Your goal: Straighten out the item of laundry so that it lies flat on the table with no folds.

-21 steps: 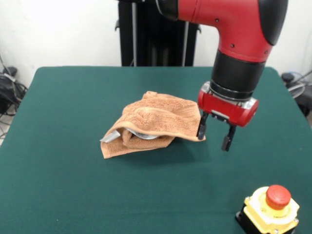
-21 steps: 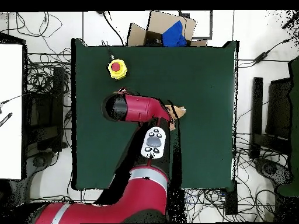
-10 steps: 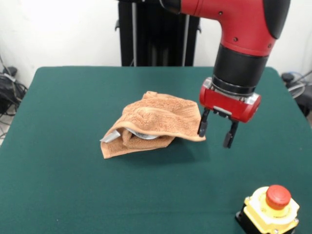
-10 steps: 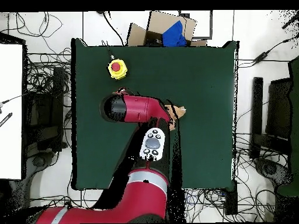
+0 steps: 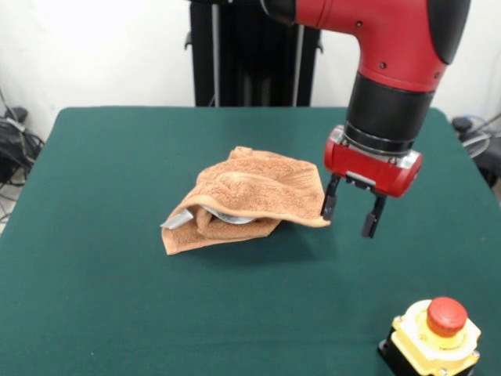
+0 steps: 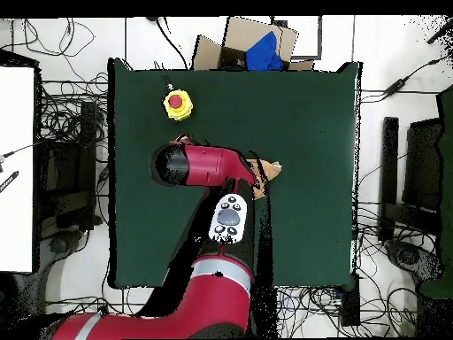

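The towel [image 5: 246, 196] lies crumpled near the middle of the green surface [image 5: 94, 298], folded over itself, with a silvery object [image 5: 177, 218] showing from under it at its left side. The hand [image 5: 350, 213] hangs just beside the towel's right edge, its two fingers spread apart and grasping nothing. A yellow box with a red button [image 5: 435, 332] stands at the near right corner, well apart from the towel
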